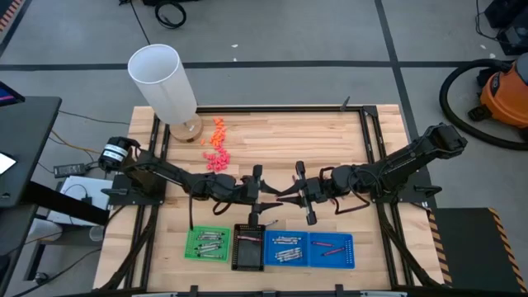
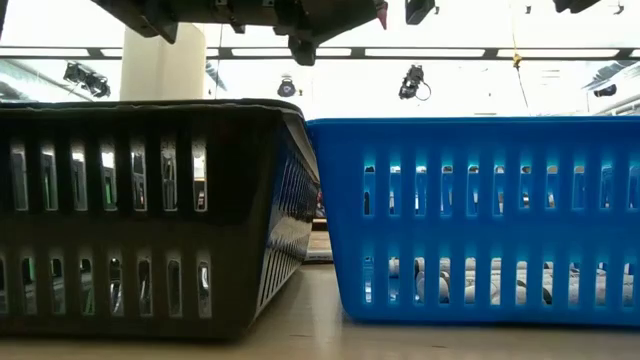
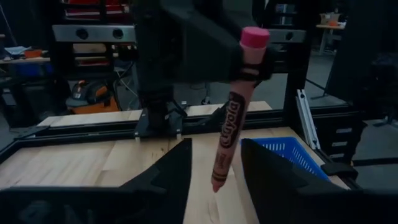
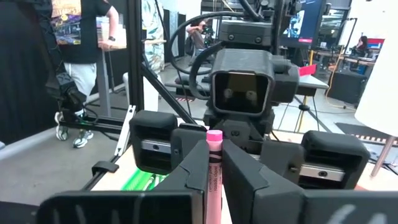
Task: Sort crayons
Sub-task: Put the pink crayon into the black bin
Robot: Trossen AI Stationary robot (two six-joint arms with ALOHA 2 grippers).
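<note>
Crayon: paper-wrapped pink stick, at your high frame's centre.
Right gripper: you see it clenched on the crayon.
Left gripper: dark wedge fingers parted, flanking its tip.
Trays: slotted plastic, lower centre.

Two arms meeting mid-table, four trays below

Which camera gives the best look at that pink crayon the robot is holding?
The left wrist view: the pink crayon hangs upright, fully visible with its label. The right wrist view shows only its upper part between fingers; the high view barely shows it; the low view shows just its tip.
</note>
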